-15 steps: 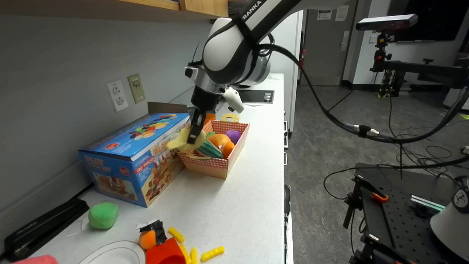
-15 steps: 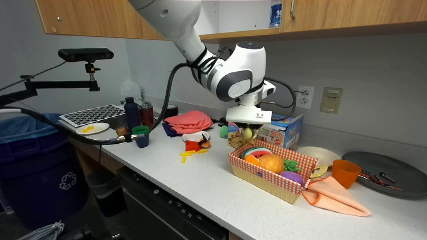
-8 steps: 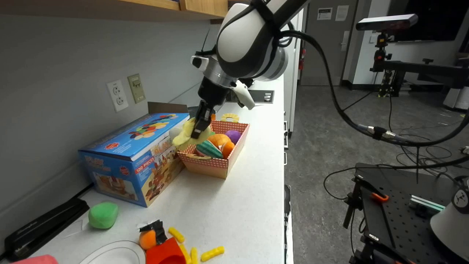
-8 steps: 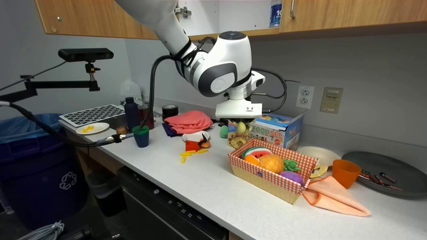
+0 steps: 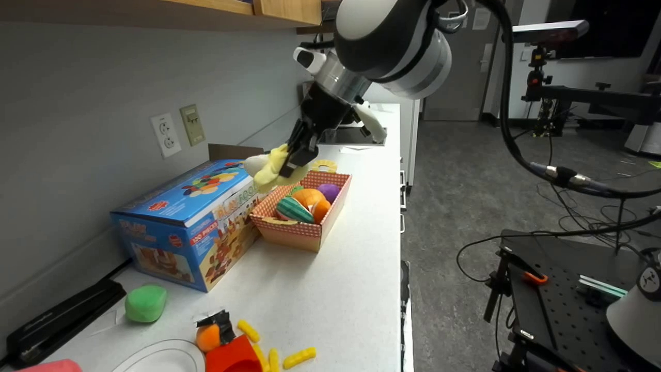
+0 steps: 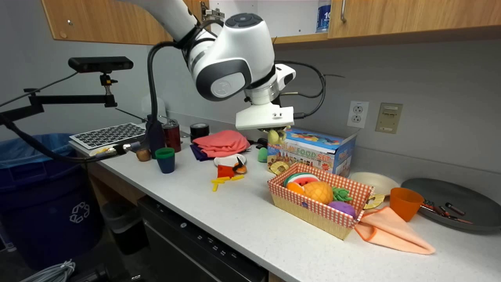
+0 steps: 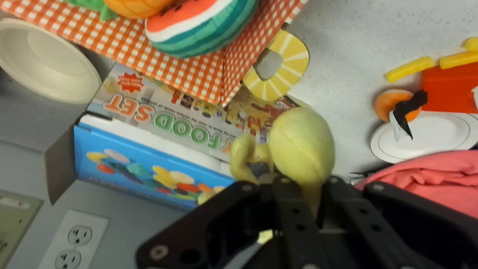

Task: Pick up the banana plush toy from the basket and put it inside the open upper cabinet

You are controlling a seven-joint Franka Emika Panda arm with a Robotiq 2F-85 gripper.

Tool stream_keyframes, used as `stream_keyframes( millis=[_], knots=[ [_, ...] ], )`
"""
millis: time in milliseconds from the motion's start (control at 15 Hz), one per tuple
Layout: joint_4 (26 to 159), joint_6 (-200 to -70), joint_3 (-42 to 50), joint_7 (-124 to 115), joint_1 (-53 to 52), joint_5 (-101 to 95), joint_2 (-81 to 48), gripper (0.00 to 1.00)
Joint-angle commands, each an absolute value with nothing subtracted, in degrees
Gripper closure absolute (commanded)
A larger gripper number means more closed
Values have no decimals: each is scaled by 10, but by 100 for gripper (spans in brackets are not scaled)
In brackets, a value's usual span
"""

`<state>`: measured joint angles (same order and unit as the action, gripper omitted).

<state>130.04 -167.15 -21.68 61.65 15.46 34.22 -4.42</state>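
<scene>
The banana plush toy (image 5: 273, 168) is a pale yellow soft toy with peel-like flaps. My gripper (image 7: 310, 186) is shut on it; in the wrist view its rounded end (image 7: 301, 144) bulges out past the fingertips. In an exterior view the toy (image 6: 275, 136) shows only partly below the hand, in front of the blue box. It hangs in the air above the box-side corner of the basket (image 5: 286, 236), whose checked lining shows in all views. The upper cabinet (image 6: 283, 19) stands open above the counter, with a white interior and a wooden bottom edge.
The blue box (image 5: 150, 237) stands against the wall beside the basket. Several plush fruits, including a pineapple (image 6: 319, 192), lie in the basket. A bottle (image 6: 323, 17) stands inside the cabinet by the closed wooden door (image 6: 415, 15). A thick cable (image 6: 152, 90) hangs off the arm.
My gripper has risen with the banana plush toy in it, up from the basket's corner, and the hand has tilted further. The arm has shifted sideways; the basket has stayed put.
</scene>
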Motion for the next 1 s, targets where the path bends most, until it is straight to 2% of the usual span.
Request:
stream_keyframes(
  millis=[0,467,933],
  knots=[
    [1322,-1669,-237,682,153,411,30,97],
    [1323,-1666,-234,755,124,501,101,97],
    [1308,-1673,-232,778,117,509,132,97]
  ],
)
